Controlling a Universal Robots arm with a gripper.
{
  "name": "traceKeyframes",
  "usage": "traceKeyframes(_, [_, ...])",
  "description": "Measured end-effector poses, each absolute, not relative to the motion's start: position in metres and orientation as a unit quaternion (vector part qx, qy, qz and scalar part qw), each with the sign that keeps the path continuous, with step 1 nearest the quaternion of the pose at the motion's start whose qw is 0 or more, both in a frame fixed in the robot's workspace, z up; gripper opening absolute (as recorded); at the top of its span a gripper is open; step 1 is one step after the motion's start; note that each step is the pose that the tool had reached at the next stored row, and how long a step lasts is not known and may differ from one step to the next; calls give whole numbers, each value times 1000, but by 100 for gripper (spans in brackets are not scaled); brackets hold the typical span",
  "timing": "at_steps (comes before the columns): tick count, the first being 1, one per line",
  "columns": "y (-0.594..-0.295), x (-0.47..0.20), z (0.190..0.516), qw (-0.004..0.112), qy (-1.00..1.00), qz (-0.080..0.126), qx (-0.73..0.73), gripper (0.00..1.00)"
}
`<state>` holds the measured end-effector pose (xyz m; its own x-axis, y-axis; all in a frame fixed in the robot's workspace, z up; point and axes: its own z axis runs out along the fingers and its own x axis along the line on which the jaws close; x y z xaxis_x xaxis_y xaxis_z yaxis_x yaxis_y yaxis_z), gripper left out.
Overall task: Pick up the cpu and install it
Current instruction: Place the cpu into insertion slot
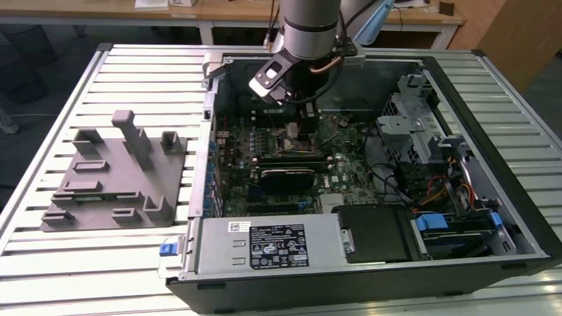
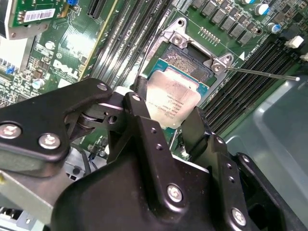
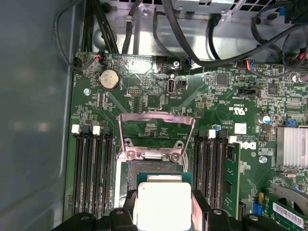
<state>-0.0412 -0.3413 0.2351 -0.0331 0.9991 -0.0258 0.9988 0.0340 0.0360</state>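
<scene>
— Holding anything, is your pincer (image 2: 166, 108)?

— Yes. In the second wrist view its two black fingers (image 2: 144, 120) are clamped on opposite edges of the cpu (image 2: 174, 96), silvery top facing up.

— Where's the cpu?

— You've got it inside the open computer case (image 1: 351, 293), over the socket (image 2: 190, 57) on the green motherboard (image 2: 82, 45). It covers the socket's near part, and the dark contact area shows past its far edge. Touching or just above, can't tell.

— First wrist view?

— It agrees: the cpu (image 3: 163, 204) sits between the fingers (image 3: 124, 214). The socket's metal cover plate (image 3: 156, 129) is flipped open and stands up just beyond it. Memory slots (image 3: 91, 168) run on both sides of the socket. A round coin battery (image 3: 109, 79) sits farther off, with black cables (image 3: 216, 53) past the board's edge.

— Exterior view?

— Your arm (image 1: 309, 26) reaches down into the case, pincer (image 1: 301, 131) low near the middle of the board. A grey fixture block (image 1: 110, 178) lies on the slatted counter (image 1: 79, 263), on the exterior view's left of the case, well apart from the pincer. The power supply box (image 1: 263, 245) sits at the case's near edge.
</scene>
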Motion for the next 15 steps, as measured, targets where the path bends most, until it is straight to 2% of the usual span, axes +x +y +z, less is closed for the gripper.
traceKeyframes(15, [-338,-41,214,22,719,4,695,53])
